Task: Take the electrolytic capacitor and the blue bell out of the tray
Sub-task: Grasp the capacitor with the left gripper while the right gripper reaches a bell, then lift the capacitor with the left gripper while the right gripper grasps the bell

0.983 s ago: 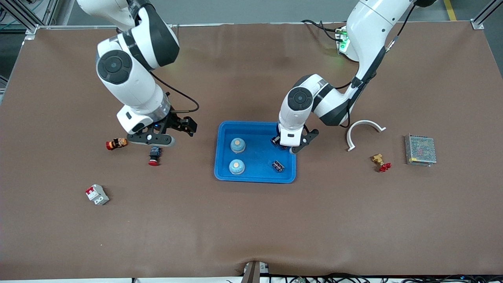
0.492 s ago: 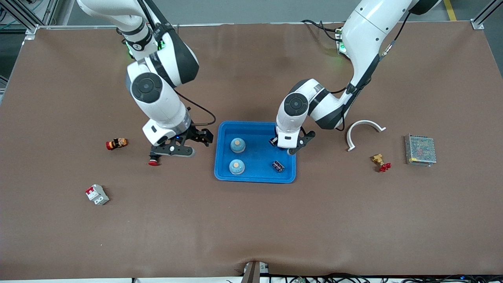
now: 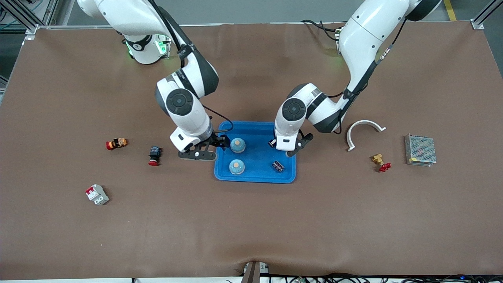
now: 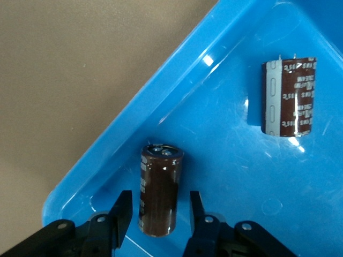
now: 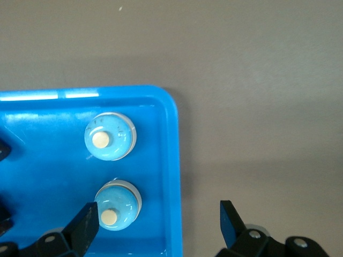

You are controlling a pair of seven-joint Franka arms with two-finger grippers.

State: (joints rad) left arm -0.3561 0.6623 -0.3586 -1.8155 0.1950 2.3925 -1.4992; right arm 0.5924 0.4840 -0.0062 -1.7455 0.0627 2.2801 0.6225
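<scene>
Left gripper [image 4: 158, 217] sits low in the blue tray [image 3: 255, 175], at the corner toward the left arm's base. Its fingers [image 4: 122, 211] flank a brown capacitor [image 4: 159, 196], narrow gaps each side, not clamped yet. A second capacitor [image 3: 278, 166] lies nearer the camera, two blue bells [image 3: 237, 145] sit at the tray's right-arm end, and the right gripper [image 5: 155, 225] hovers wide open and empty over that tray edge.
</scene>
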